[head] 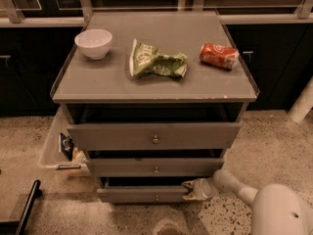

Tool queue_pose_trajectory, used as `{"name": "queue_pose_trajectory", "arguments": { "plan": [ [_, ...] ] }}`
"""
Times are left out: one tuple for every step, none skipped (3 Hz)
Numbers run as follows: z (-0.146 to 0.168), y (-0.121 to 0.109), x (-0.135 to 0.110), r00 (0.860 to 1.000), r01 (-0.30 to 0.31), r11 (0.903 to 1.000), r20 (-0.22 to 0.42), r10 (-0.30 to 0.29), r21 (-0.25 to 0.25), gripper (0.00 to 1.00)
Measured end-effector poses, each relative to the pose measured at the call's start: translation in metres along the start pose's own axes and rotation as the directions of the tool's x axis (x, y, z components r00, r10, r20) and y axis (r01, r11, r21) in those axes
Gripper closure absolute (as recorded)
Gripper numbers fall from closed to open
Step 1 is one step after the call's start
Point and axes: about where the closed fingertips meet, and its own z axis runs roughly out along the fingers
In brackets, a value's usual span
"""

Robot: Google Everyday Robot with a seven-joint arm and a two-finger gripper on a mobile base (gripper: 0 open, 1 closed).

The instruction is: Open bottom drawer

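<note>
The bottom drawer (142, 194) is the lowest and slimmest grey front of the three-drawer cabinet, with a tiny round knob (156, 198) at its centre. It stands pulled out a little, with a dark gap above it. My gripper (190, 189) reaches in from the lower right on a white arm (234, 186). It sits at the drawer's right end, against the top edge of the front. Above are the mid-sized middle drawer (155, 167) and the tall top drawer (154, 135), both slightly out.
On the cabinet top (98, 84) lie a white bowl (93, 43), a crumpled green chip bag (155, 60) and a red soda can (219, 56). A clear bin (56, 148) with items stands on the floor at the left. Dark cabinets line the back.
</note>
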Motion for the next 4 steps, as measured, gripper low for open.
{"name": "queue_pose_trajectory", "arguments": {
  "plan": [
    [0.0,0.0,0.0,1.0,0.0,1.0,0.0,0.0,0.0,0.35],
    [0.003,0.014,0.006,0.999,-0.021,0.9997,0.025,0.021,-0.011,0.12],
    [-0.003,0.04,0.013,0.997,-0.054,0.9983,0.053,0.055,-0.023,0.14],
    [-0.004,0.039,0.012,0.997,-0.054,0.9983,0.053,0.056,-0.023,0.38]
  ]
}}
